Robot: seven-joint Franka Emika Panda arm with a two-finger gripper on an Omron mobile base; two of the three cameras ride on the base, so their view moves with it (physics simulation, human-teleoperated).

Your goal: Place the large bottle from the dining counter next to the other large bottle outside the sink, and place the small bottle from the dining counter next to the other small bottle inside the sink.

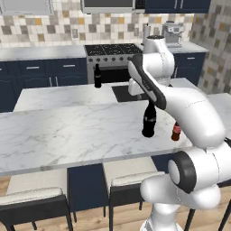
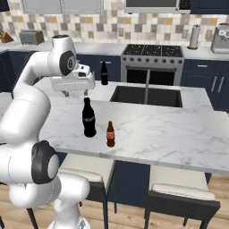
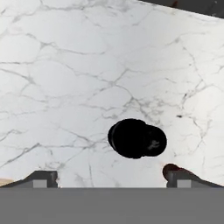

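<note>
Overhead, tool (image 3: 112,178) spread wide, empty, above large bottle (image 3: 135,138).

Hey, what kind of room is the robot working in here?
A home kitchen, rendered in simulation: a stove sits against the tiled back wall, a sink is set into the marble counter, and a toaster stands nearby.

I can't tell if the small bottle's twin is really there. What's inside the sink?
The sink basin looks dark, with the faucet rising over it. No bottle can be made out inside; its near wall and the low angle hide most of the bottom.
</note>
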